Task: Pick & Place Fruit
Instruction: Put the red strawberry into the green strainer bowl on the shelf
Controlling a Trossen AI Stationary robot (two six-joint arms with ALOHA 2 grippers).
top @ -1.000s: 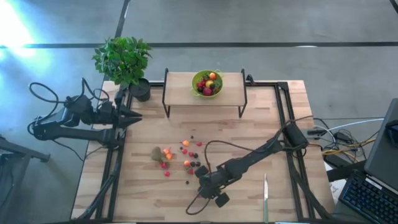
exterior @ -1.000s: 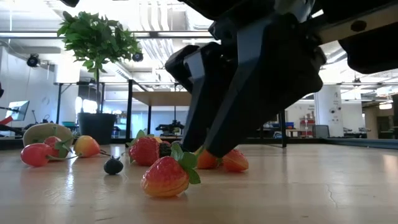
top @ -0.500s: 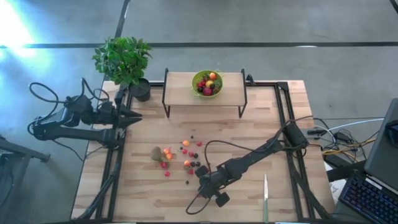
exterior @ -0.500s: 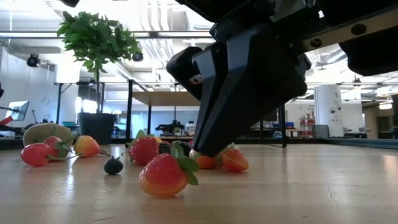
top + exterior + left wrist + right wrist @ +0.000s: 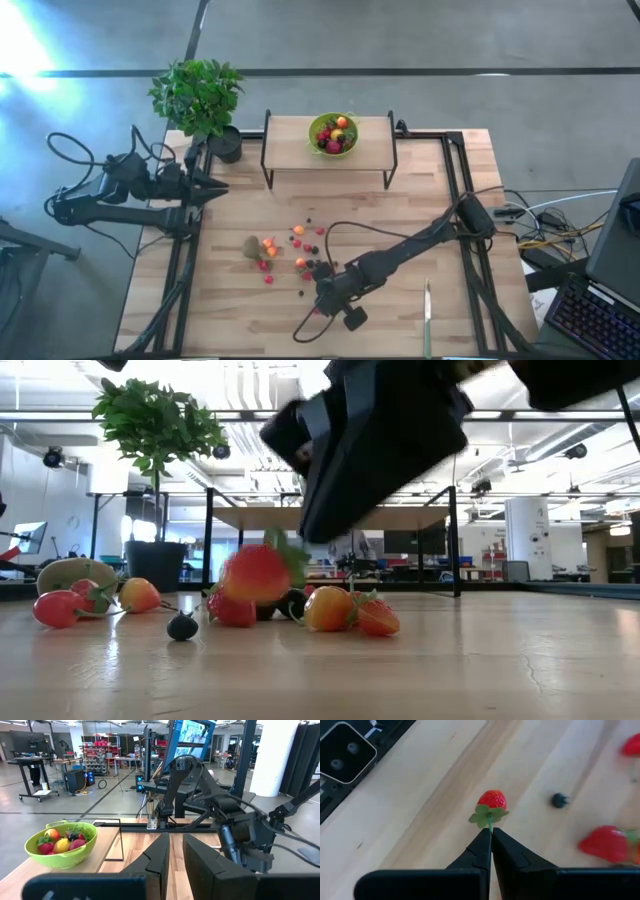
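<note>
the right gripper (image 5: pixel 490 836) has its jaws closed on the green stem of a strawberry (image 5: pixel 492 800) and holds it in the air above the table (image 5: pixel 420 200), near the loose fruit (image 5: pixel 285 252). the left gripper (image 5: pixel 215 187), near the plant (image 5: pixel 197 95), has jaws slightly open.

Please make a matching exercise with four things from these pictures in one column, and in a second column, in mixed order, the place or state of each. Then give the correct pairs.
Things:
1. strawberry
2. green bowl
3. knife
4. left gripper

Places or states:
A. lying flat near the table's front edge, right of the right gripper
B. slightly open, waiting at the table's left edge
C. on the raised shelf, holding fruit
D. hanging by its stem from shut fingers, off the table

Pairs: 1-D, 2-C, 3-A, 4-B
</note>
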